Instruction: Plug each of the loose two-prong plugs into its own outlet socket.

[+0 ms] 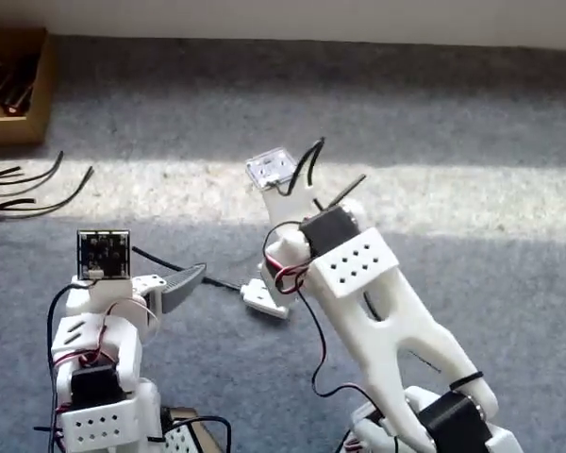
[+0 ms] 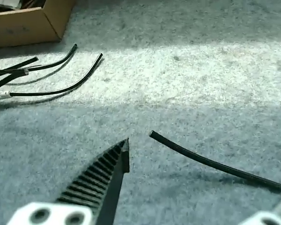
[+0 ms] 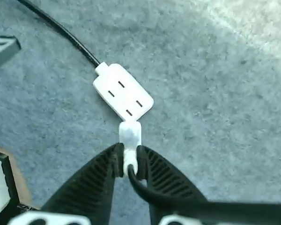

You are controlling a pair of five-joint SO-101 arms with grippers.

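Prongs of the plug are hidden against the outlet block; I cannot tell the seating. In the high view the right arm covers part of that block. Cardboard box and loose cords run off the edge.

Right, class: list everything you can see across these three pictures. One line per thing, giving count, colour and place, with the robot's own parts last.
carpet: one, grey, under everything.
box: one, brown cardboard, far left corner in the high view.
loose cables: several, black, on the carpet beside the box.
outlet block: one, white, on the carpet between the two arms.
outlet cord: one, black, running from the outlet block towards the left gripper.
plug: one, white, touching the outlet block's end.
plug cable: one, black, trailing back from the plug.
left gripper: one, black fingers, open above the carpet.
right gripper: one, black fingers, shut on the plug.
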